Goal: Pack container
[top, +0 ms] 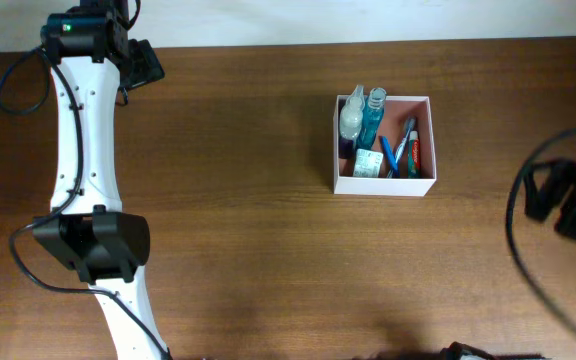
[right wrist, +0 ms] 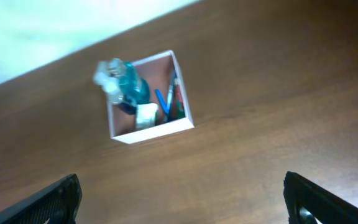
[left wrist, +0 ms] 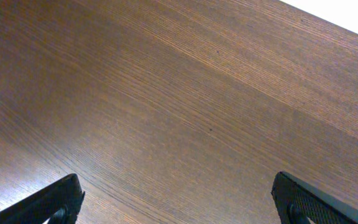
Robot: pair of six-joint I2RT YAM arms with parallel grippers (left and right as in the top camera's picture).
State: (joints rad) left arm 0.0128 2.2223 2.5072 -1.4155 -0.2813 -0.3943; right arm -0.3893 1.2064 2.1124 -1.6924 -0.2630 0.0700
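The container [top: 420, 104], a square white-walled box with a pinkish-brown inside, stands on the table right of the middle. It holds a clear spray bottle [top: 352, 117], a teal bottle [top: 373, 115], a small green-and-white packet [top: 369, 163], blue toothbrushes [top: 393, 155] and a red tube [top: 415, 152]. It also shows in the right wrist view [right wrist: 183, 98], far from the fingers. My left gripper [left wrist: 179, 202] is open and empty over bare wood at the far left back [top: 146, 60]. My right gripper [right wrist: 182, 199] is open and empty; its arm is at the right edge [top: 568, 205].
The brown wooden table [top: 268, 240] ends at a pale wall along the back edge [top: 368, 20]. The left arm's white links and black joint [top: 93, 245] lie along the left side. Black cables loop at the right edge [top: 516, 240].
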